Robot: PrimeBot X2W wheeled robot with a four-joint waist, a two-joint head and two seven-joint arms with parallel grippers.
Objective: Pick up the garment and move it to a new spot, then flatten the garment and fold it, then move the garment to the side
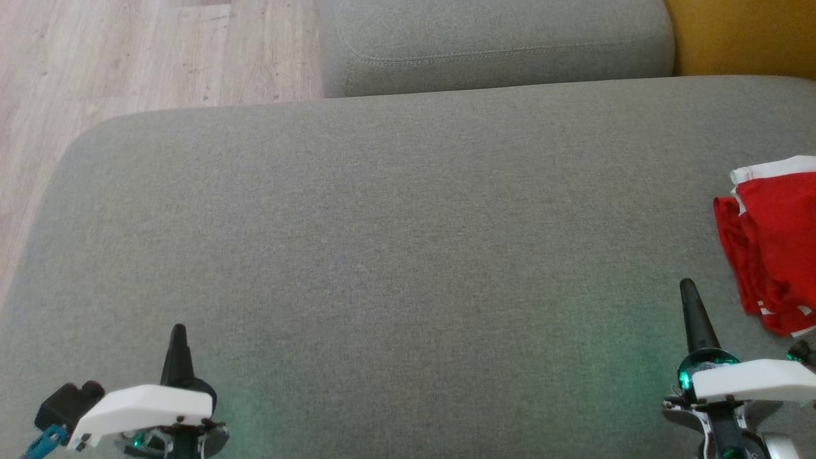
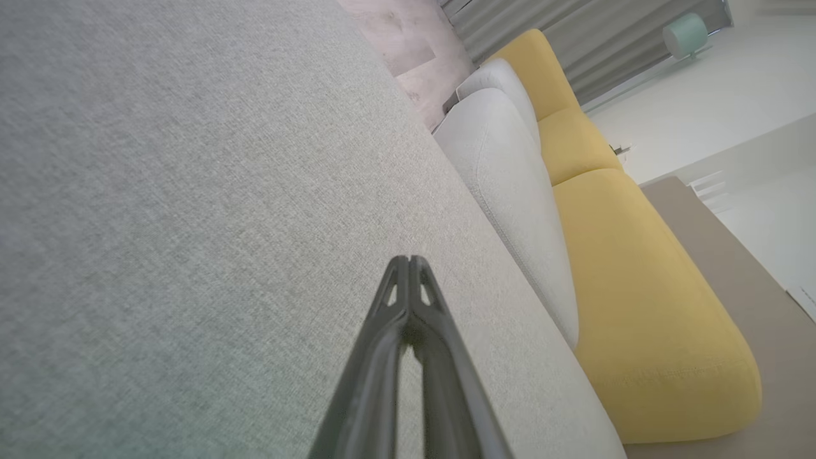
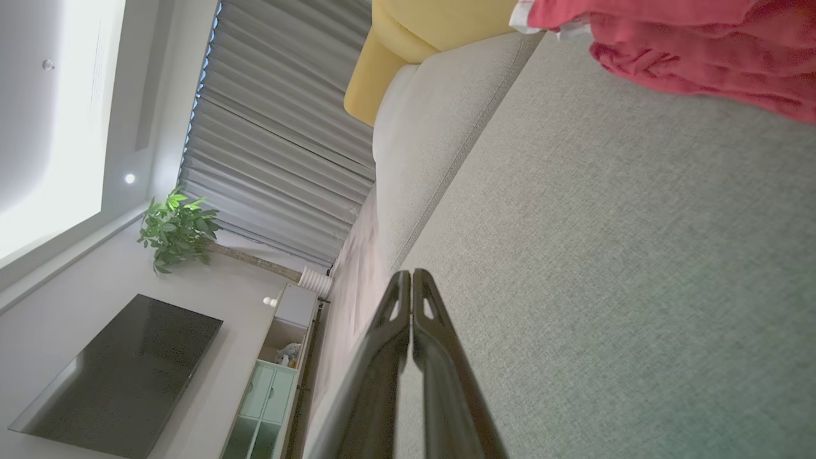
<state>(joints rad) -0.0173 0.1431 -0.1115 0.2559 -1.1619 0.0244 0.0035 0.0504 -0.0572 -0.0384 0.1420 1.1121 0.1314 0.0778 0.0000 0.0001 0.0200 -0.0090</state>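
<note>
- The left pincer [image 1: 178, 330] is pressed shut and empty over the grey sofa seat [image 1: 382, 210].
- The right pincer [image 1: 688, 285] is shut and empty too.
- The red garment [image 1: 774, 242] lies folded just ahead and right of the right pincer, not touching it.

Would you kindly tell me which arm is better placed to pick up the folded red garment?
Probably right. The right gripper sits close beside the folded red, white-trimmed garment on the grey fabric cushion; the left gripper is far across it. Both jaws are shut.

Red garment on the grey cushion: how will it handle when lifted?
Likely floppy: the red garment lies folded in soft layers, so it should sag and unfurl. Probably light, thin cloth. Pushed, it would likely bunch up.
</note>
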